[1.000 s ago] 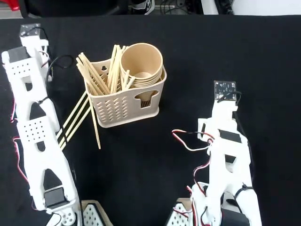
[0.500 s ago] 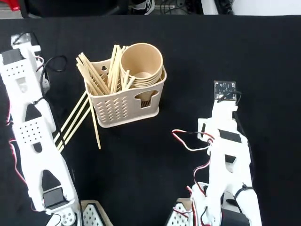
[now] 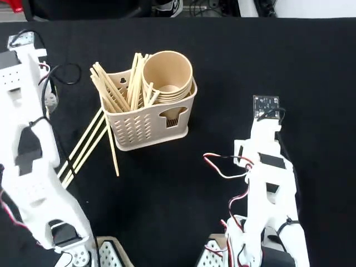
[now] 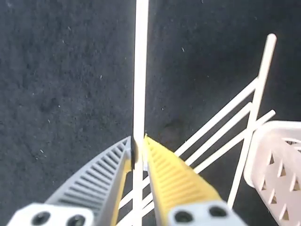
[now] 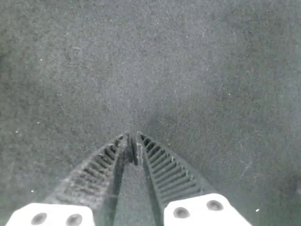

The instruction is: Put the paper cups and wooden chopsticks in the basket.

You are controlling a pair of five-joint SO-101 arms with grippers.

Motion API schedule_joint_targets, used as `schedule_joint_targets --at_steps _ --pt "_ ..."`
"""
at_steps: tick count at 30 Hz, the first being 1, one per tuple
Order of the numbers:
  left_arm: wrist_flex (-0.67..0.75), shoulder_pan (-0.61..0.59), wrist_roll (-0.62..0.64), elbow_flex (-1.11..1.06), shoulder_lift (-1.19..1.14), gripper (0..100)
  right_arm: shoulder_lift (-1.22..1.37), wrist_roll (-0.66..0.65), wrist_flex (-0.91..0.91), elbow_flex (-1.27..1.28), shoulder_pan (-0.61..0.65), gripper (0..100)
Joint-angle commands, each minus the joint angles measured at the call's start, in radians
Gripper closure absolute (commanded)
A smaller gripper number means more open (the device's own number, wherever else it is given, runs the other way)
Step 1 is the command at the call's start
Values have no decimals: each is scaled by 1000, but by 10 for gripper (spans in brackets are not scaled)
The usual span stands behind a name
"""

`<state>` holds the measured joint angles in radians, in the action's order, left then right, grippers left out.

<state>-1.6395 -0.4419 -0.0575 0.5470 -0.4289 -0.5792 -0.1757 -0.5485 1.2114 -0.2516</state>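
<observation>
Beige basket (image 3: 146,129), tan cups (image 3: 168,71), seemingly black table (image 3: 250,55)

Matte black table (image 3: 233,61) (cables (image 3: 203,8) beyond far edge).

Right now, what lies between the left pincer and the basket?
Loose chopsticks lying on the black table, as the left wrist view shows.

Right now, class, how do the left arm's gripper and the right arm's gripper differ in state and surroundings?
The left gripper clamps a pale wooden chopstick; the right gripper is shut on nothing. Near the left gripper lie loose wooden chopsticks and the beige slotted plastic basket; the right gripper faces the black table. Both are shut.
</observation>
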Motion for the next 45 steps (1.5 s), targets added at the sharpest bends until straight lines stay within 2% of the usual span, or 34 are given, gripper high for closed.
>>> schedule_joint_targets --at_steps 1,7,13,21,29,33,36,39,42,45 --pt "210 7 3 -381 324 971 -2 -12 17 -4 9 978" --pt "578 7 2 -897 787 971 -2 -12 17 -2 9 978" --pt "806 30 8 -1175 1188 971 -2 -12 17 -2 9 978" --pt "1033 188 8 -1468 1691 971 -2 -12 17 -2 9 978" --pt "1396 394 8 -1788 2120 971 -2 -12 17 -2 9 978" --pt "1467 513 15 -1839 2168 971 -2 -12 17 -2 9 978" --pt "1467 553 112 -1847 2128 971 -2 -12 17 -2 9 977" --pt "1465 549 233 -1848 2061 971 -2 -12 17 -2 9 977" --pt "1470 518 276 -1845 1972 971 -2 -12 17 -2 9 977" --pt "1550 489 298 -1847 1883 971 -2 -12 17 -2 9 977"
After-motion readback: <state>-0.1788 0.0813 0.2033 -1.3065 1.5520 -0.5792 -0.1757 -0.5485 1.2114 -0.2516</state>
